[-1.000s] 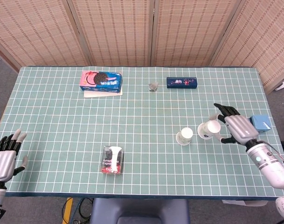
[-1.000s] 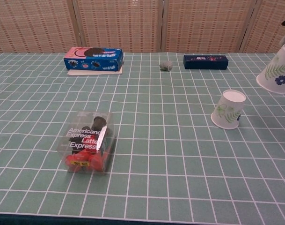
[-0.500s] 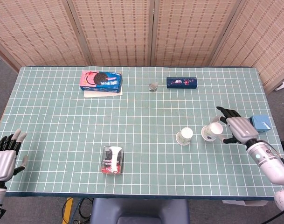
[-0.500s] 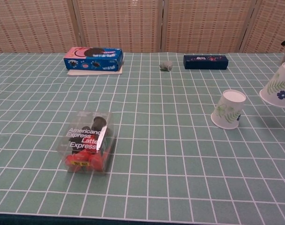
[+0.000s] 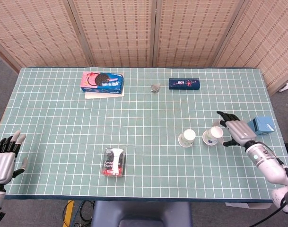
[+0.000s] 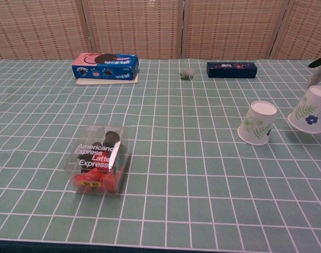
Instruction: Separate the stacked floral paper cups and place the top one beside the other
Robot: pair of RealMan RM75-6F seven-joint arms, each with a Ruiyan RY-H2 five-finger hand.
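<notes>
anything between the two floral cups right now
No. In the chest view only bare green grid cloth separates the standing cup from the tilted cup held by the right robot hand; the head view shows the same gap.

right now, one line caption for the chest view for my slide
Right hand lowers a tilted floral cup beside the upside-down one.

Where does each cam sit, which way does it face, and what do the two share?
Head view: high, looking steeply down the table; shows left hand open at the near edge and right hand holding the tilted cup.
Chest view: low at the near edge, facing the back screen; only a right fingertip shows.
Shared: tilted cup, inverted cup, cookie box.
</notes>
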